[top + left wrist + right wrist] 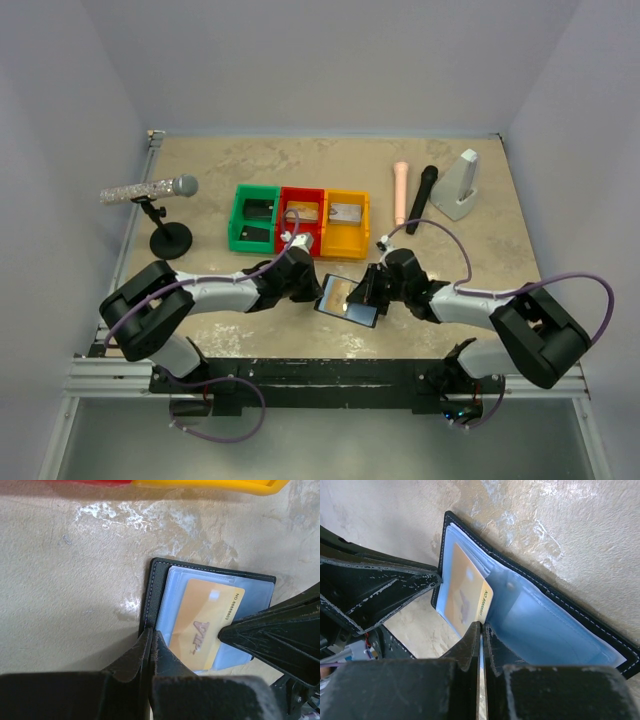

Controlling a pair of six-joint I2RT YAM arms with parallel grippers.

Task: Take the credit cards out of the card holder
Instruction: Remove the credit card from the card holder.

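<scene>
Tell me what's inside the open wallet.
A tan card lies among the pale blue sleeves of the wallet. Any cards behind it or deeper in the sleeves are covered and cannot be seen.

Mottled beige tabletop (330,160). Joined green, red and yellow plastic bins (300,190) sit mid-table.
- Left of bins: glittery silver microphone on black stand (170,240).
- Right of bins: pink cylinder (400,190), black cylinder (422,198), grey wedge (460,185).
- Near side of bins: open black wallet (348,298).

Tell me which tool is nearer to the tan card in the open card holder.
Right. The right tool is shut on the tan card at its edge, touching it. The left tool is clamped on the card holder at its black cover edge, just beside the card.
</scene>
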